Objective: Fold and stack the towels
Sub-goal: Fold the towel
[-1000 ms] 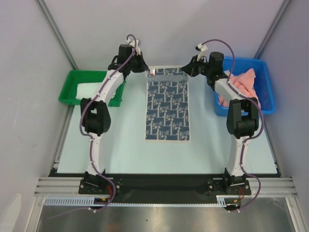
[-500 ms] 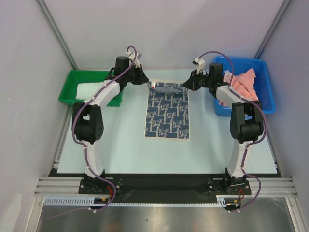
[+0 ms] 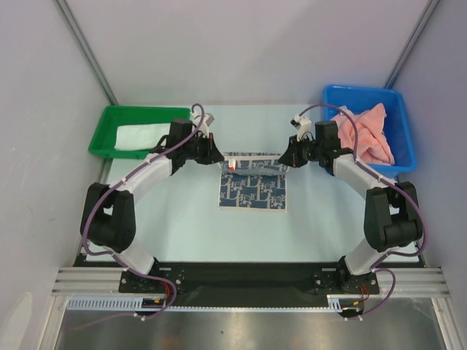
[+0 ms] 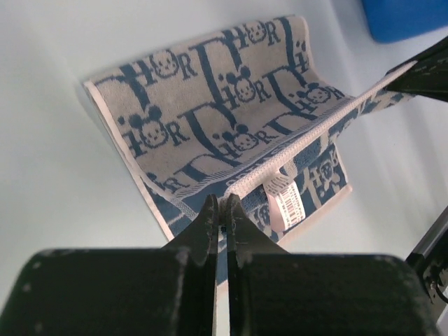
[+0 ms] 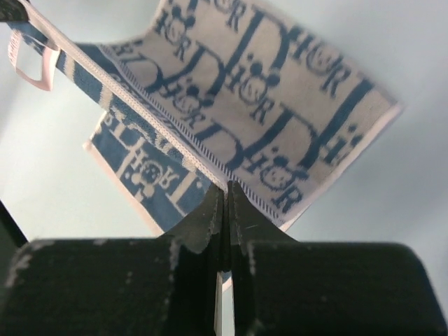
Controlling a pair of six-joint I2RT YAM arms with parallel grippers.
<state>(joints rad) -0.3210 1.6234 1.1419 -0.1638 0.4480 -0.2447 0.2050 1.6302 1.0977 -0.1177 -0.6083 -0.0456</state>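
Note:
A white towel with a blue-grey pattern (image 3: 252,188) lies in the middle of the table, its far edge lifted and stretched between my grippers. My left gripper (image 3: 221,158) is shut on the far left corner of the patterned towel (image 4: 224,133), next to a white label (image 4: 285,203). My right gripper (image 3: 282,160) is shut on the far right corner of the same towel (image 5: 266,105). The lifted part hangs over the lower part. A white towel (image 3: 139,136) lies in the green bin. Salmon-pink towels (image 3: 365,133) are heaped in the blue bin.
A green bin (image 3: 109,117) stands at the far left of the table and a blue bin (image 3: 405,124) at the far right. Grey walls close in the sides and back. The blue bin's corner shows in the left wrist view (image 4: 402,17).
Both grippers have pulled the towel's far edge towards the near side, over the rest of the towel. The flat visible part of the towel has become about half as long.

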